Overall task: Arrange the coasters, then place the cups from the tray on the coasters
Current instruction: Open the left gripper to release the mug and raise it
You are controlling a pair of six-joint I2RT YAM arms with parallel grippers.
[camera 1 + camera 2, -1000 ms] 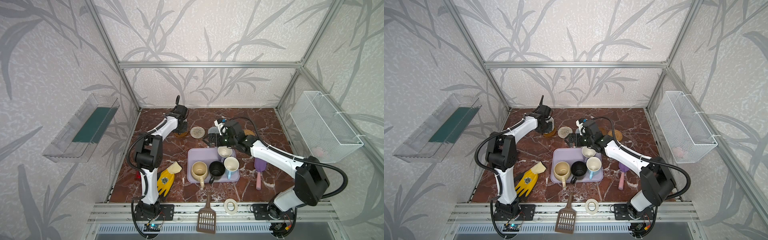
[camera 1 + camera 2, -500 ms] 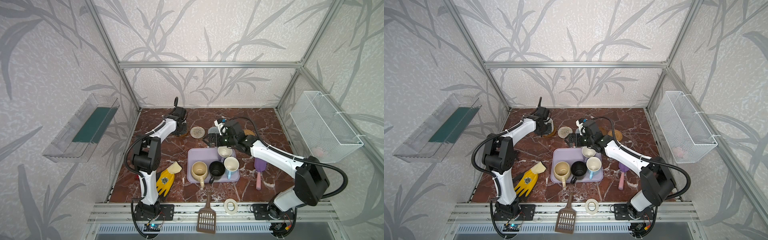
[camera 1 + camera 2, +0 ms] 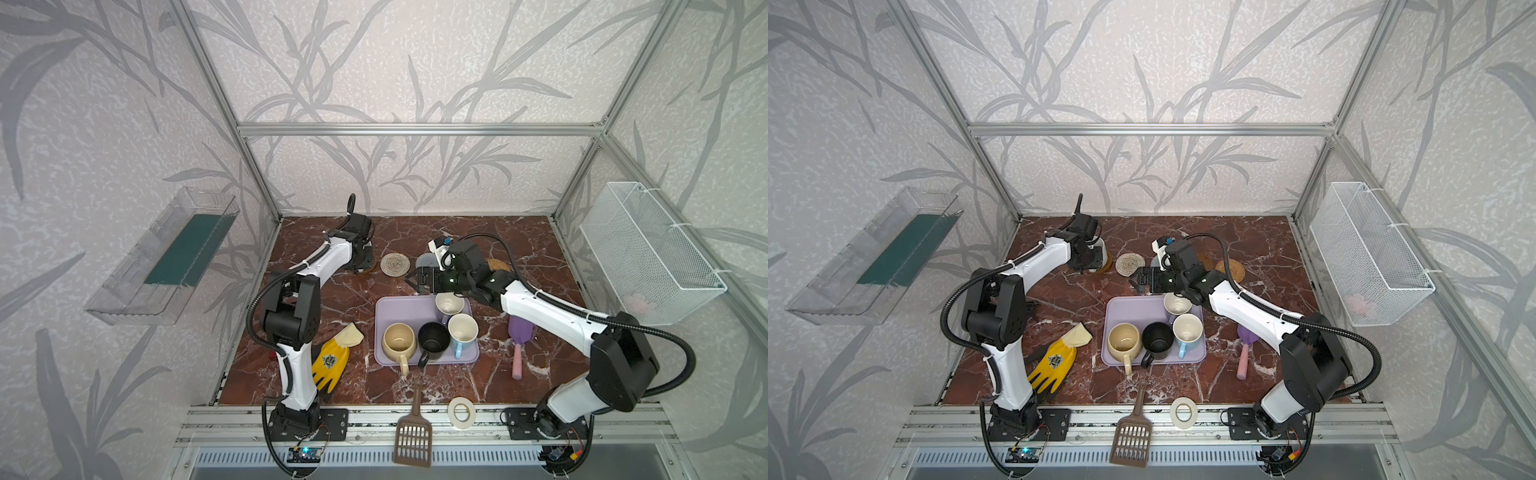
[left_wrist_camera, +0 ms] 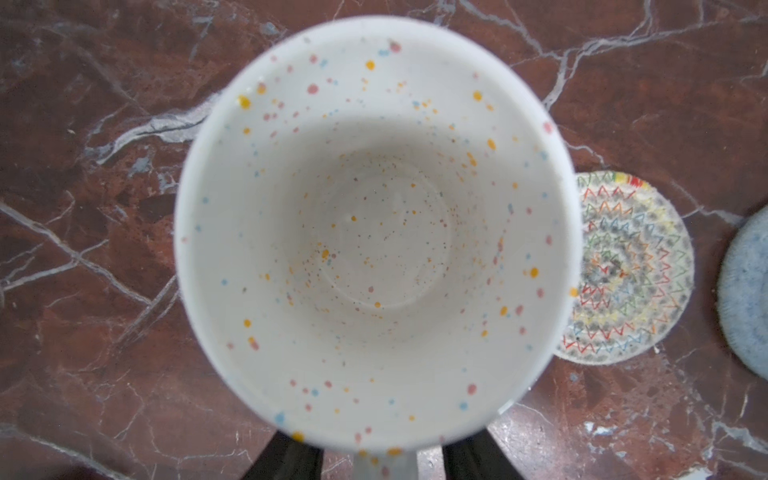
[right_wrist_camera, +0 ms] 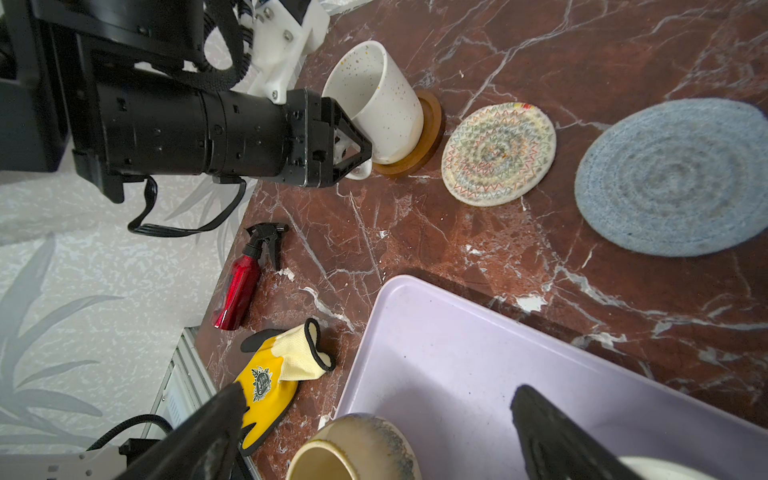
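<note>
The off-white speckled cup (image 5: 374, 104) stands upright on an amber-brown coaster (image 5: 430, 133) at the back left. My left gripper (image 4: 384, 465) is open, a finger on each side of the handle with a gap to it. Beside it lie the cream woven coaster (image 3: 395, 264), the grey-blue one (image 5: 673, 178) and the tan rattan one (image 3: 498, 264). The lavender tray (image 3: 390, 307) holds the lavender (image 3: 449, 302), beige (image 3: 399, 341), black (image 3: 433, 340) and light blue (image 3: 462, 330) cups. My right gripper (image 5: 378, 390) hangs open over the tray's far left corner, holding nothing.
A yellow glove (image 3: 330, 361) and a red spray bottle (image 5: 239, 286) lie left of the tray. A purple brush (image 3: 519, 336) lies to its right. A brown scoop (image 3: 413, 432) and a white tape roll (image 3: 461, 412) sit at the front edge.
My left gripper has opened off the speckled cup's handle, leaving the cup on the amber coaster. The right arm has not moved.
</note>
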